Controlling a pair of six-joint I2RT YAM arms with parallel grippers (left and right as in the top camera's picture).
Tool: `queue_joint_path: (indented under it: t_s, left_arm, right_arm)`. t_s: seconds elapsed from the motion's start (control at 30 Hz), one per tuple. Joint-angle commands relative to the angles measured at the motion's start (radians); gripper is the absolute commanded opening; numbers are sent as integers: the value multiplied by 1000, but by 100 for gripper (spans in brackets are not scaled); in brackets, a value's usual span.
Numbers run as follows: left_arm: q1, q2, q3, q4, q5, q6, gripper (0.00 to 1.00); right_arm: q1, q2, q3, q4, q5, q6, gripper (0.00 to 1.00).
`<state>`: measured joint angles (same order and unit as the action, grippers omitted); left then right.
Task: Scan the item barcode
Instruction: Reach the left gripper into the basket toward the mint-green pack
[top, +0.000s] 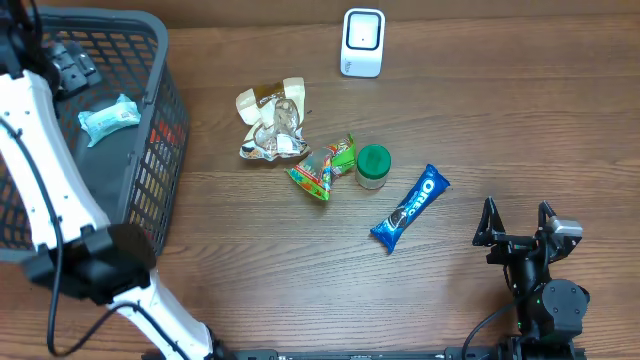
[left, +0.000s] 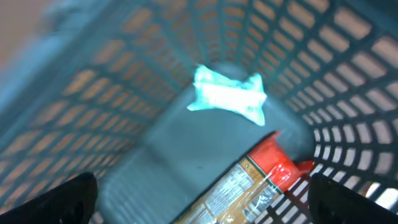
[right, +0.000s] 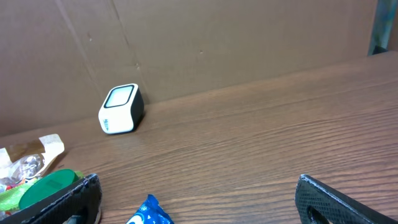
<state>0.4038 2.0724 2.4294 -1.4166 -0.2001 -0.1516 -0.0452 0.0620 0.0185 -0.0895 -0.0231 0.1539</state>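
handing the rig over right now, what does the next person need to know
Left gripper: open, empty, inside the basket above the teal packet and a red-capped container.
Right gripper: open, empty, at the table's near right, apart from every item.
Scanner: at the far edge of the table.
On the table: crumpled clear wrapper, green-red candy packet, green-lidded jar, blue Oreo pack.
Done: two items lie in the basket; whether they were scanned cannot be told.
Left: probably the four table items, each shown to the scanner.
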Motion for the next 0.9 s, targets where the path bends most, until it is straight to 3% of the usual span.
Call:
queue_joint_path:
  t_s: [0.0, 0.1, 0.13, 0.3, 0.5, 0.67, 0.87]
  left_arm:
    - [2, 87, -3, 5, 92, 134, 95]
    - [3, 151, -3, 24, 80, 146, 91]
    - [3, 172, -3, 32, 68, 155, 99]
    - [2, 236, -3, 34, 11, 156, 100]
    - [2, 257, -3, 104, 152, 407, 100]
    - [5, 257, -5, 193, 169, 491, 100]
    - [6, 258, -6, 188, 194, 496, 100]
  right_arm:
    - [0, 0, -10, 8, -5, 3, 100]
    - [0, 0, -10, 8, -5, 3, 100]
    - [0, 0, -10, 8, -5, 3, 100]
    - [0, 0, -10, 8, -5, 3, 100]
    - [0, 0, -10, 8, -5, 3, 100]
    - [0, 0, -10, 8, -5, 3, 100]
    - [0, 0, -10, 8, -5, 3, 100]
